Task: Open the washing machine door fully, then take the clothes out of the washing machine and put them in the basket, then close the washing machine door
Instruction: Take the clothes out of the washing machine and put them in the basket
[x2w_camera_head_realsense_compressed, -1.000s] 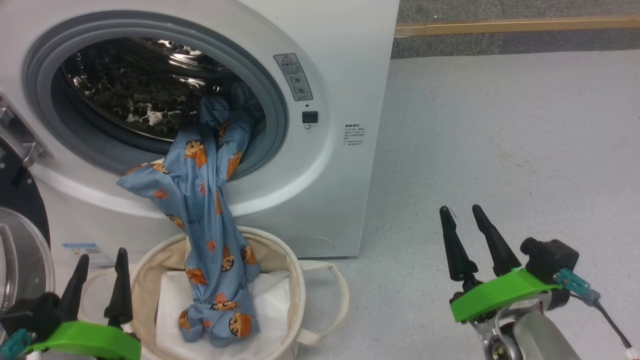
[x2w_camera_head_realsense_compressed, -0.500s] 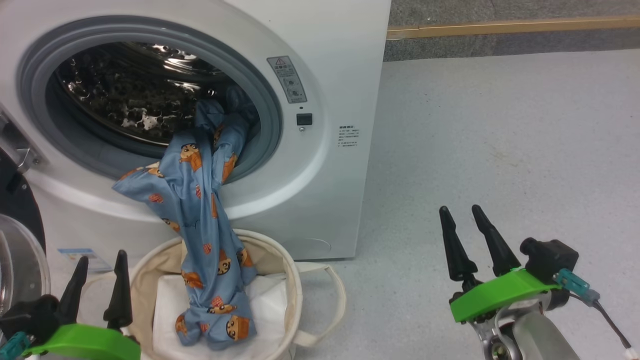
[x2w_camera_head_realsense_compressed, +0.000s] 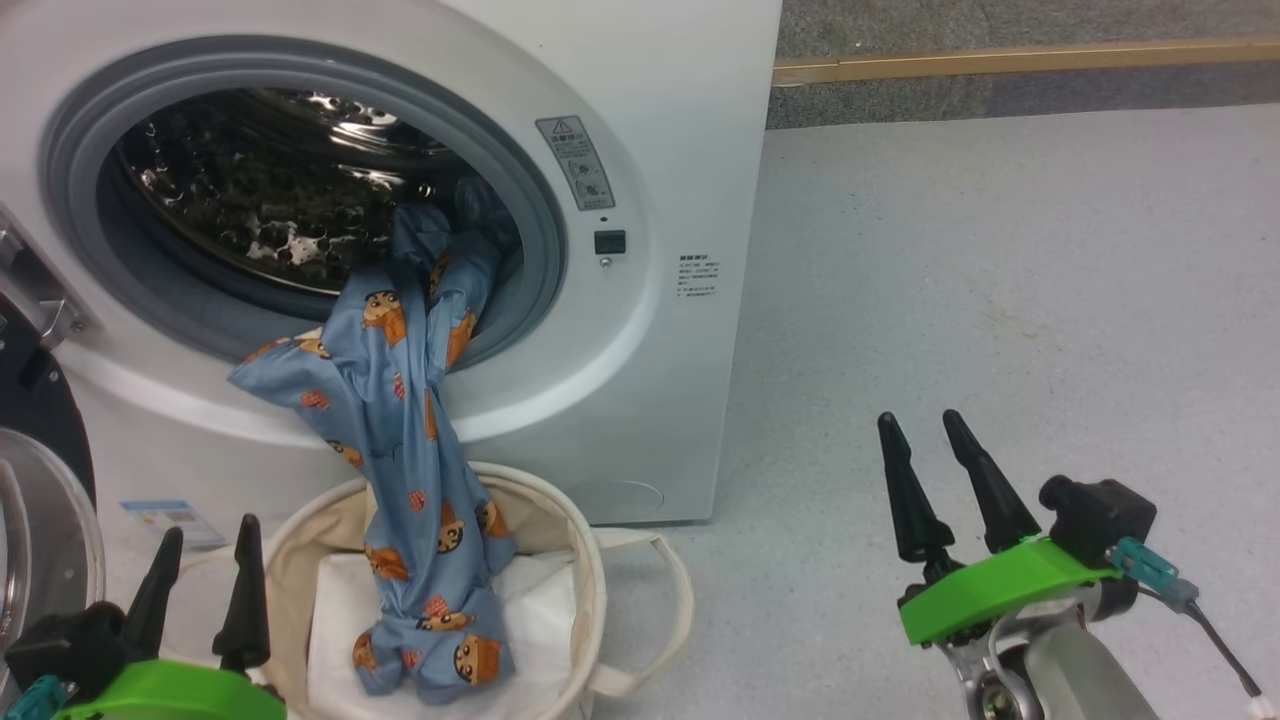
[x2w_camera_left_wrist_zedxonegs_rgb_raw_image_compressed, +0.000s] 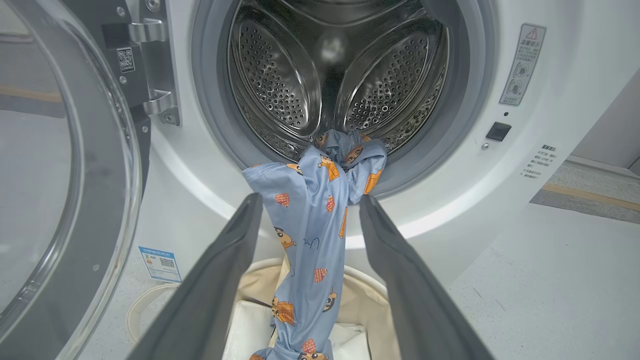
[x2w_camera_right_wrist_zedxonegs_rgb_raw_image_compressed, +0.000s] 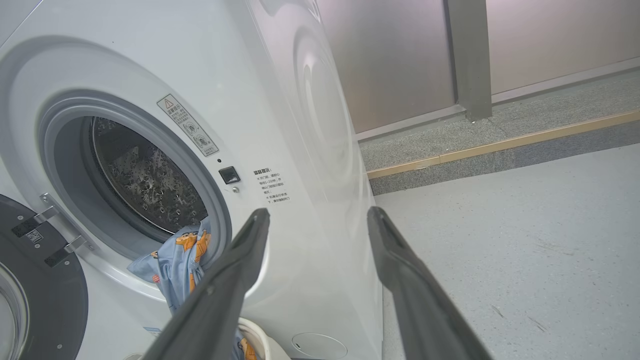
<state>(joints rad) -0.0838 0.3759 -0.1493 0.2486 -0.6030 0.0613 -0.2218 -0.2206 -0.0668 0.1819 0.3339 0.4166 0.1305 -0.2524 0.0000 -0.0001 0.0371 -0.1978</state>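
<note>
Centre left, the light blue bear-printed garment (x2w_camera_head_realsense_compressed: 405, 400) is draped from the white boxy washing machine (x2w_camera_head_realsense_compressed: 670, 120) into the round cream canvas basket (x2w_camera_head_realsense_compressed: 592, 570). The left gripper (x2w_camera_head_realsense_compressed: 211, 530) and the right gripper (x2w_camera_head_realsense_compressed: 918, 420) are seen spread, empty.

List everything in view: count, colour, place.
washing machine: one, white, upper left
washing machine door: one, black-rimmed glass, open at far left
floor: grey, right side
basket: one, cream, on floor before machine
garment: one, light blue, orange-brown prints, hanging from the opening into basket
folded sheet: one, white, inside basket
sticker: one, blue, machine's lower front
left claw: one, black fingers, green mount, open, lower left
right claw: one, same colours, open, lower right
</note>
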